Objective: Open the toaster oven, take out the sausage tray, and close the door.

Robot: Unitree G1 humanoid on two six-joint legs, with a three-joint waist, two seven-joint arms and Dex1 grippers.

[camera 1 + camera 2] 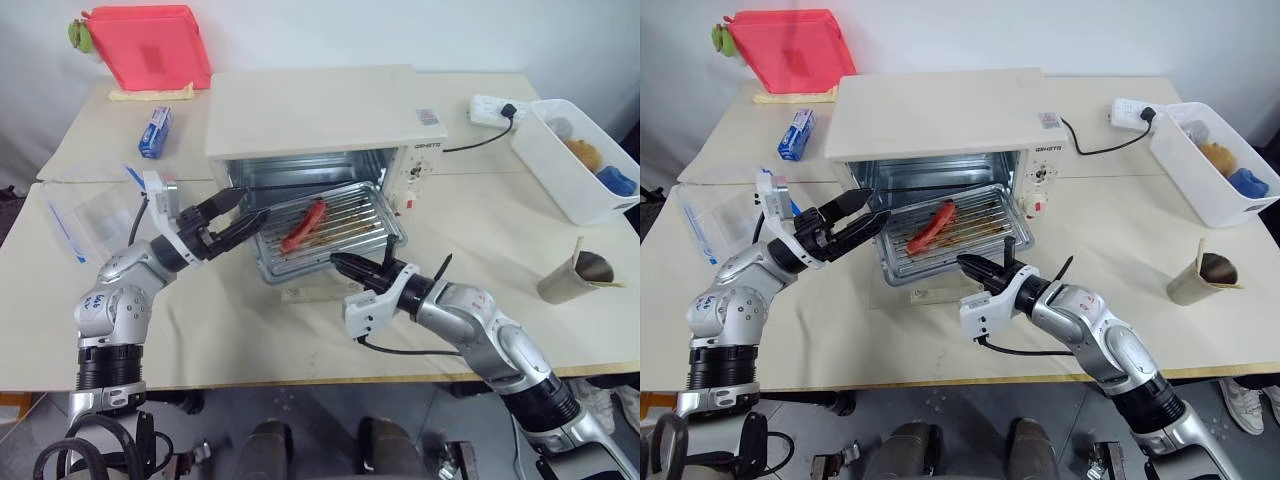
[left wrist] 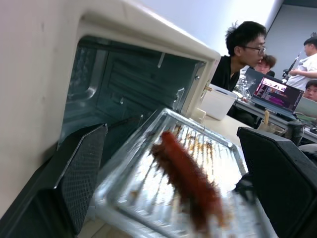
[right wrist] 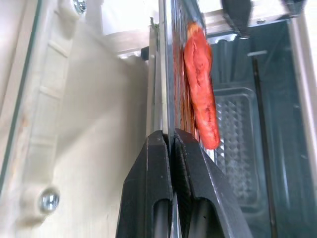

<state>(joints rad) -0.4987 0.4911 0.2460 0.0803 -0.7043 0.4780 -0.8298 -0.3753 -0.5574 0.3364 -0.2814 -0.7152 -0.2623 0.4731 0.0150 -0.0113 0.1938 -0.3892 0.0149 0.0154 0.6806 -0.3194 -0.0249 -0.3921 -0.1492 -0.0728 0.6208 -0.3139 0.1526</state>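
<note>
One toaster oven [image 1: 320, 125] standing open, one sausage tray [image 1: 335, 235] carrying one sausage [image 1: 303, 226], right tool [image 1: 340, 264] pinching tray rim, left tool [image 1: 237, 213] gaping wide beside tray.

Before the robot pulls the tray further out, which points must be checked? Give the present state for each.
1. Door folded down: ok.
2. Right gripper shut on the sausage tray front rim: ok.
3. Left gripper fingers open at the tray's left edge, not gripping: not ok.
4. Sausage lies on the tray: ok.
5. Tray clear of the toaster oven: not ok, rear at the mouth.
6. Tray level: cannot tell.
</note>
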